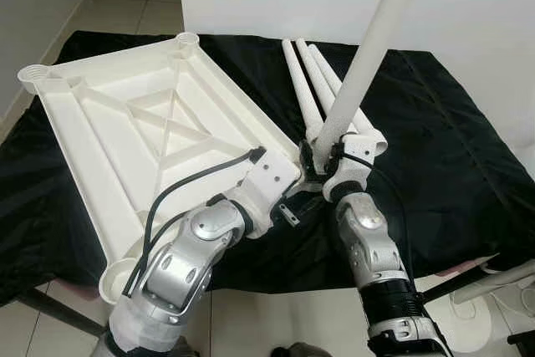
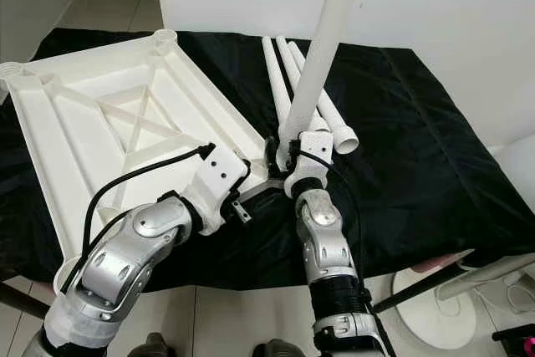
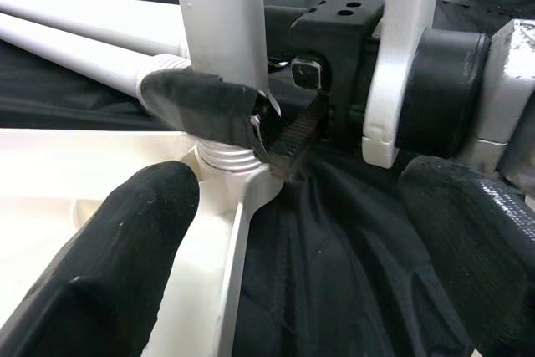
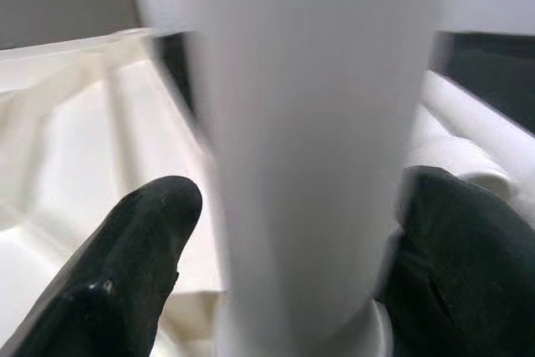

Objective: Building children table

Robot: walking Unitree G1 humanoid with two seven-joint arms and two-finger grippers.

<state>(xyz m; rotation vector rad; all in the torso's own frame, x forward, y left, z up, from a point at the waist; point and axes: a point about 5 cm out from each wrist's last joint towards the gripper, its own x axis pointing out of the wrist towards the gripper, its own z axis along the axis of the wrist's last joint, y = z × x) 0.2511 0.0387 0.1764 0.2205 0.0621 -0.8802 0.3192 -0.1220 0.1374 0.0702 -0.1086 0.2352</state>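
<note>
Black-draped table [image 1: 435, 165], right end effector [image 1: 324, 162] open around upright leg [image 1: 368, 56], left end effector [image 3: 284, 232] parted beside tabletop [image 1: 125, 123].

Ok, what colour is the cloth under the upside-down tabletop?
Black; the cloth shows best in the left eye view, under the white tabletop.

Right pincer [image 1: 320, 159] is open around upright leg [image 1: 365, 56].
</note>
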